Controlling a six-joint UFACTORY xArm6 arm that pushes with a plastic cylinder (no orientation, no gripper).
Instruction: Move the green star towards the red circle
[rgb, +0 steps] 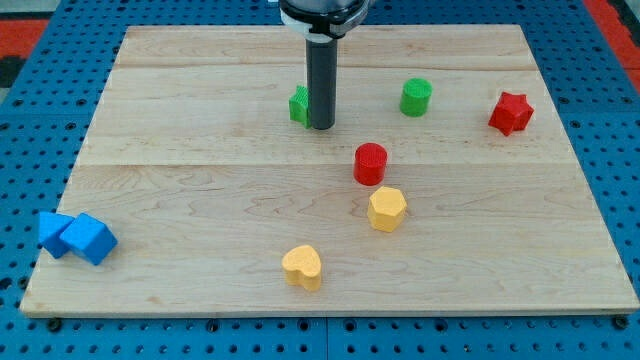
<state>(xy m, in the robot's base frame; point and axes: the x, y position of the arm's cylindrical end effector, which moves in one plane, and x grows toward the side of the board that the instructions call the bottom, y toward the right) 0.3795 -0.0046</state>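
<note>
The green star (299, 105) lies on the wooden board near the view's top centre, partly hidden behind my rod. My tip (321, 126) rests on the board touching the star's right side. The red circle (370, 163), a short cylinder, stands below and to the right of the tip, a short way off.
A green cylinder (416, 97) stands right of the rod. A red star (511, 113) is at the far right. A yellow hexagon (386, 209) sits just below the red circle. A yellow heart (302, 267) lies near the bottom. Two blue blocks (77, 237) sit at the bottom left edge.
</note>
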